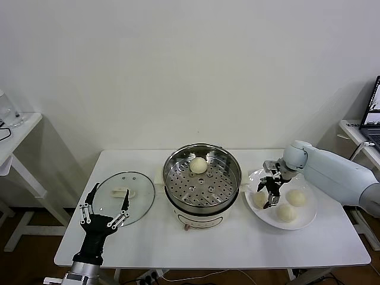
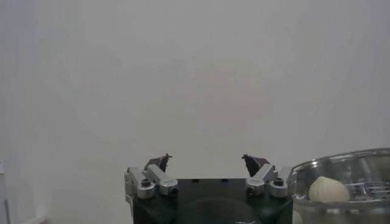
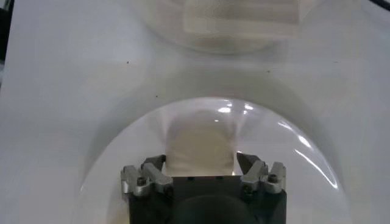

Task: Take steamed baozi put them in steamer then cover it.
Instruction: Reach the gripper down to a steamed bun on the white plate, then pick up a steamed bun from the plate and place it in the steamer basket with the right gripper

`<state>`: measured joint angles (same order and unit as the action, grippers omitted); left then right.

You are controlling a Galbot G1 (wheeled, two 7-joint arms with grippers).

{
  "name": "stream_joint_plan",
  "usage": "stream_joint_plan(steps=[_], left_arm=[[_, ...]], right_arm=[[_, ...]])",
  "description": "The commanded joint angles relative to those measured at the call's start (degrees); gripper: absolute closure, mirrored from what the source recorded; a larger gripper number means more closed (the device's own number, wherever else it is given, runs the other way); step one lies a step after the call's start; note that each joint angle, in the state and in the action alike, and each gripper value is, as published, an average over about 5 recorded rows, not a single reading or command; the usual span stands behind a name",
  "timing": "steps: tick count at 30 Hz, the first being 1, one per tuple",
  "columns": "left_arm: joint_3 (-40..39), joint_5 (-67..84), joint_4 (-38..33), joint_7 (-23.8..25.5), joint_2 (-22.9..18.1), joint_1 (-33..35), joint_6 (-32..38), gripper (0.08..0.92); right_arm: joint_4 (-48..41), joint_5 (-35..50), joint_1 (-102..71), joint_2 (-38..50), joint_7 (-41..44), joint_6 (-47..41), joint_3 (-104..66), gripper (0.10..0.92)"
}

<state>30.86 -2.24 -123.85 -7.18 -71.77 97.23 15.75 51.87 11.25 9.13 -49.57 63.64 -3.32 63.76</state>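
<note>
The steamer [image 1: 202, 180] stands at the table's middle with one baozi [image 1: 198, 165] on its perforated tray. Three baozi lie on a white plate [image 1: 300, 224] to its right: one on the steamer side [image 1: 259, 199], two farther right [image 1: 295, 197] [image 1: 286, 212]. My right gripper [image 1: 268, 197] is down over the steamer-side bun. In the right wrist view its open fingers straddle that baozi [image 3: 200, 145], the gripper [image 3: 201, 159] low in the plate [image 3: 116, 140]. The glass cover [image 1: 133, 184] lies flat left of the steamer. My left gripper [image 1: 108, 200] is open and empty by the cover's near edge.
The left wrist view shows my open left gripper [image 2: 206, 159] against the wall, with the steamer [image 2: 350, 167] and its bun [image 2: 329, 190] at one side. A side table [image 1: 18, 127] stands far left, a laptop [image 1: 373, 110] far right.
</note>
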Motion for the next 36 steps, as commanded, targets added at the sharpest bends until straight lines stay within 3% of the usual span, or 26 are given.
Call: stream_joint_plan(steps=[1,7,17,24,36], left_arm=[[0.2,-0.1,0.1,-0.1,0.0,0.0,0.1,0.177],[0.1,-0.1,0.0,-0.2,0.0,-0.3,0.0,0.177],[-1.0,0.0,-0.6,-0.2,0.1,-1.2,-0.7,0.177],[-1.5,-0.1,-1.2,0.1,0.4,-1.4,-0.7,0.177],[-2.5,-0.1,-1.1,0.0,0.1,-2.2,-0.6,0.177]], right_arm=[[-0.7,-1.1,-0.4,-0.9,-0.1,0.0,-0.1,0.299],[2.0,-1.1,2.6,0.3,0.5,0.1,0.8,0.383],[10.0,1.2,24.7,2.3,11.2,1.7,8.4,0.389],[14.8,8.3,38.0,-1.9,16.4,0.1,14.6,0.381],[21.3,20.5,38.8,-16.7,10.4,-7.2,18.8,0.392]])
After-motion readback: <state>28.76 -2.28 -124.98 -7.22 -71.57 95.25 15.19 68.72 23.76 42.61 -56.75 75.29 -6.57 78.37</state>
